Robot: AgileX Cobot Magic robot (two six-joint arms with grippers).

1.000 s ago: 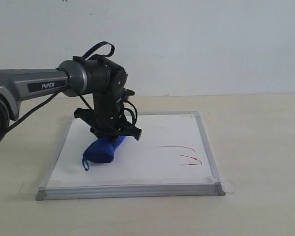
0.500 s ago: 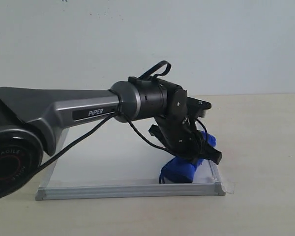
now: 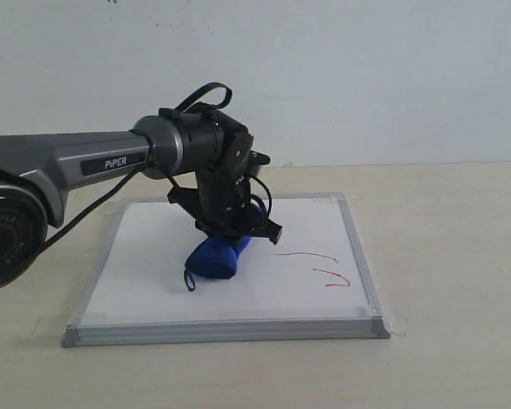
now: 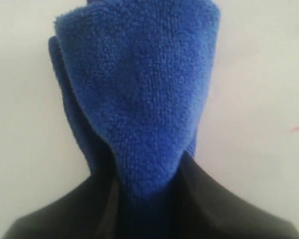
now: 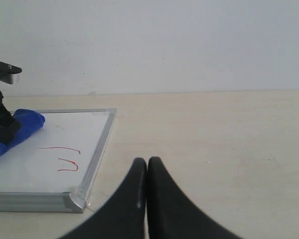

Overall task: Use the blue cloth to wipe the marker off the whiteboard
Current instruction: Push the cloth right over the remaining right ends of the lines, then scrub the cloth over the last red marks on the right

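Observation:
The whiteboard [image 3: 145, 277] lies flat on the table, with the marker left as two short red strokes [image 3: 307, 255] near its right side. My left gripper [image 3: 237, 228] is shut on the blue cloth [image 3: 214, 259], which is pressed on the board's middle, just left of the strokes. In the left wrist view the cloth [image 4: 139, 99] bulges out from between the black fingers [image 4: 209, 199] over white board. The right gripper [image 5: 147, 162] is shut and empty, over bare table beside the board's corner [image 5: 74, 200]. The strokes [image 5: 60, 148] and the cloth [image 5: 26, 124] also show there.
The board rests on a beige tabletop [image 3: 451, 256] with a plain white wall behind. Clear tape tabs [image 3: 399, 324] hold the board's corners. The left arm's grey link [image 3: 77, 162] reaches in from the left above the board.
The left arm swept the cloth from the board's left to its front right corner, then back to the middle. The two red strokes look unchanged.

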